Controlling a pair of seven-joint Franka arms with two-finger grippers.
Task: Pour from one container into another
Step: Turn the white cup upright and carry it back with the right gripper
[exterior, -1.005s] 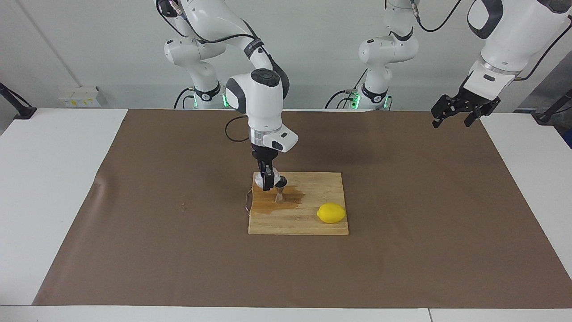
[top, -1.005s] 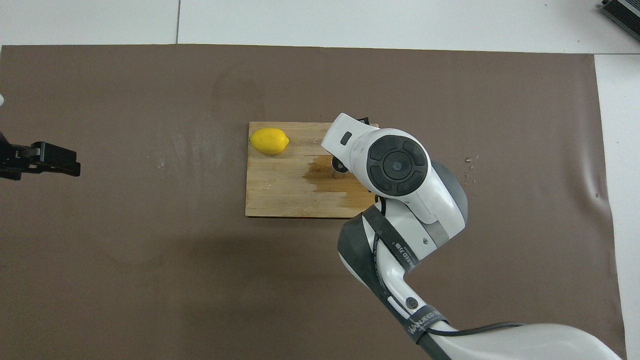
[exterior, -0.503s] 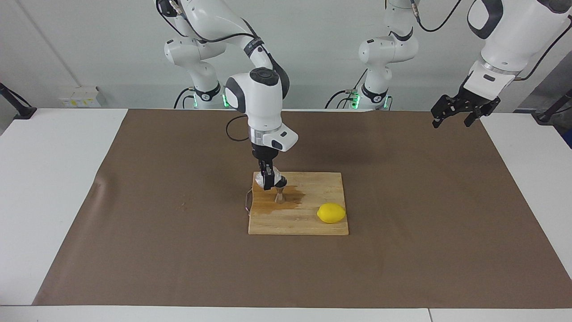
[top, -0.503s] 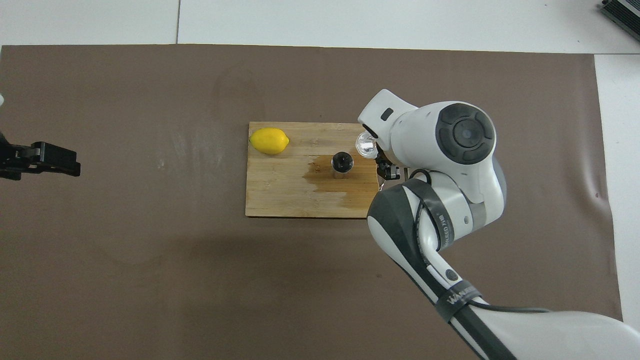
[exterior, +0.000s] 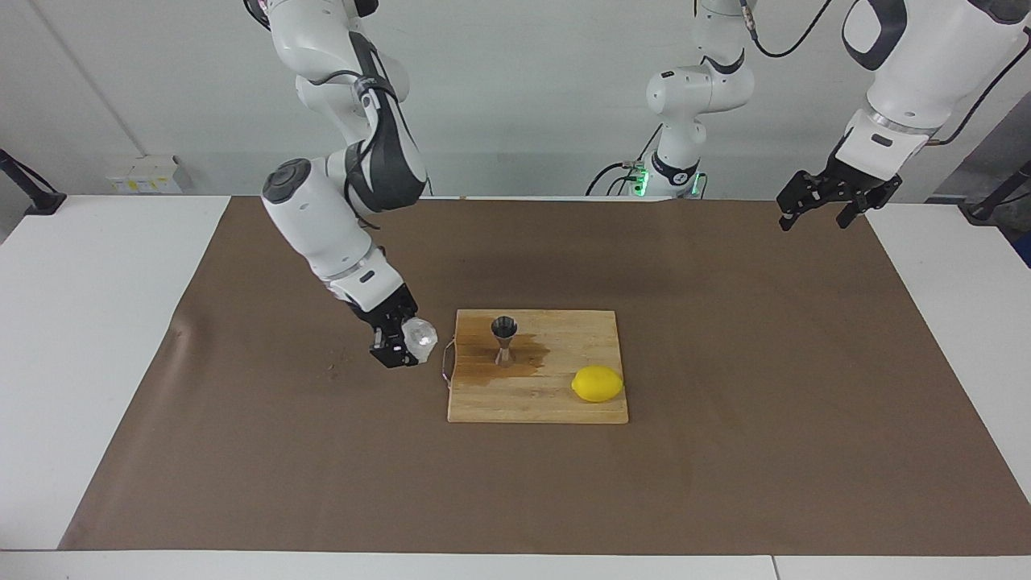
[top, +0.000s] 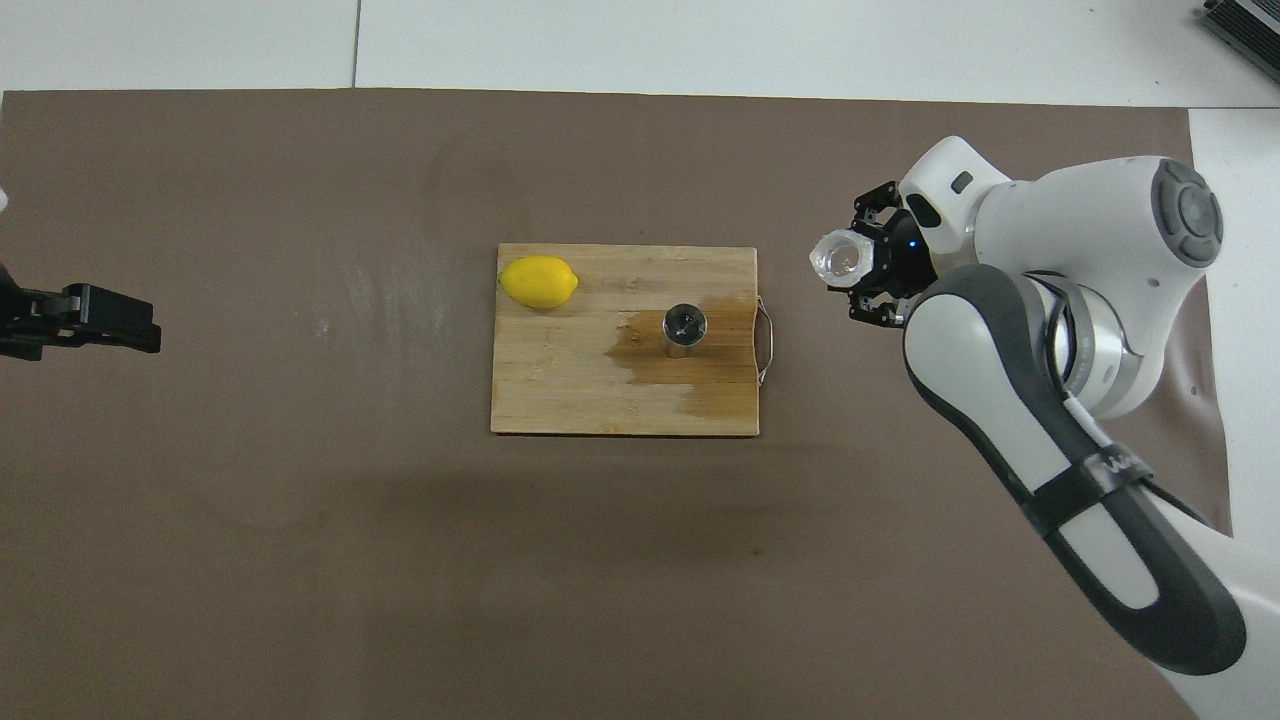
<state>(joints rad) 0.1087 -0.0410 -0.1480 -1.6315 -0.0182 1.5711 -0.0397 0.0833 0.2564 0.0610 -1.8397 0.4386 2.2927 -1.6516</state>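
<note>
My right gripper (exterior: 403, 345) (top: 860, 275) is shut on the small clear faceted glass cup (exterior: 420, 337) (top: 840, 258), held well above the brown mat beside the wooden board's handle end, toward the right arm's end of the table. The steel jigger (exterior: 504, 338) (top: 685, 327) stands upright on the wooden cutting board (exterior: 556, 403) (top: 560, 390), in a dark wet patch. My left gripper (exterior: 821, 205) (top: 100, 322) waits open in the air over the mat at the left arm's end.
A yellow lemon (exterior: 597, 383) (top: 539, 281) lies on the board, farther from the robots than the jigger. A thin wire handle (exterior: 445, 364) (top: 766, 340) sticks out from the board toward the cup. The brown mat (exterior: 725, 483) covers the table.
My right gripper has swung the glass cup away from above the jigger, off the board, to over the mat beside the handle. The left arm has not moved.
</note>
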